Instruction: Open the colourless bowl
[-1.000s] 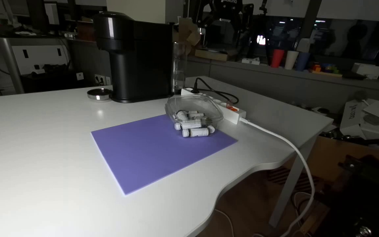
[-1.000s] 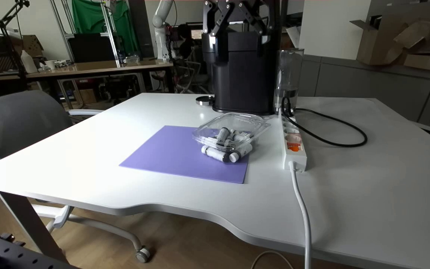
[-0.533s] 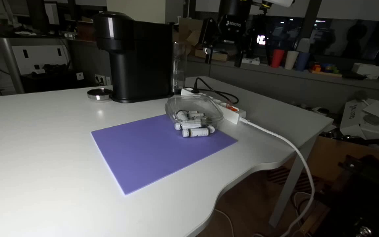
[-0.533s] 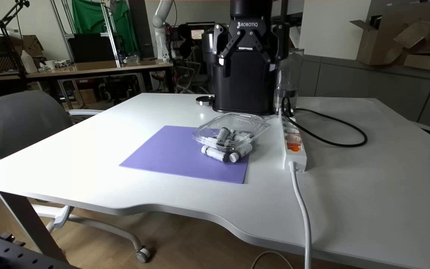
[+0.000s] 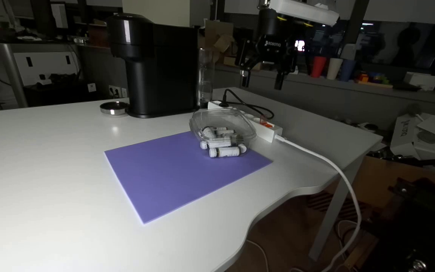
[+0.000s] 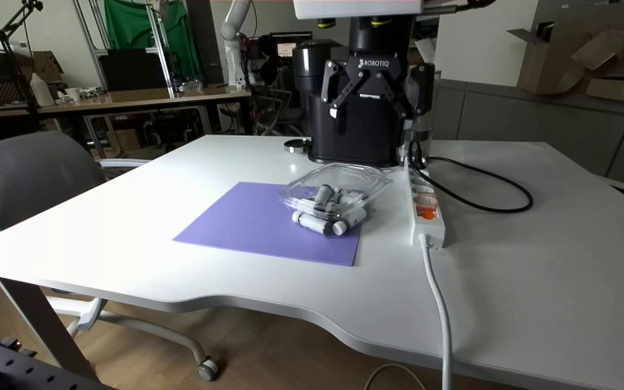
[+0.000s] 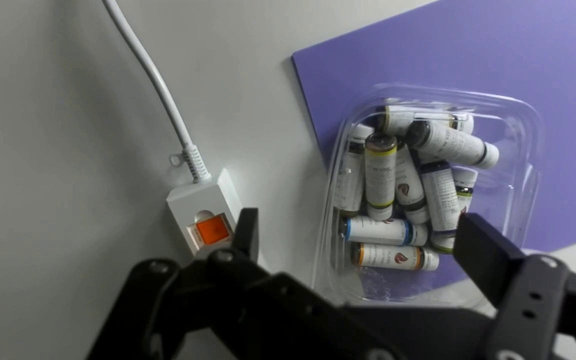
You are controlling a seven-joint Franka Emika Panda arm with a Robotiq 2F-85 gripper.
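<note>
The colourless bowl is a clear see-through plastic tub, roughly square with rounded corners, in both exterior views [image 5: 223, 116] [image 6: 342, 172] and in the wrist view [image 7: 529, 170]. It holds several small white-labelled bottles [image 7: 380, 172] and seems to have a clear cover over them. It sits partly on a purple sheet. My gripper [image 5: 261, 86] is open and empty, high above the table; it also shows in an exterior view [image 6: 371, 127]. In the wrist view [image 7: 358, 225] one finger appears over the tub's lower right part, the other left of the tub near the power strip.
A white power strip [image 5: 264, 130] with a white cable [image 5: 327, 160] lies beside the tub. A black machine [image 5: 164, 71] and a round dark dish [image 5: 114, 108] stand behind. The purple sheet [image 5: 164, 173] lies under part of the tub.
My gripper has come down from the top of the exterior views and shifted slightly to the right, staying open. The tub and bottles have not moved.
</note>
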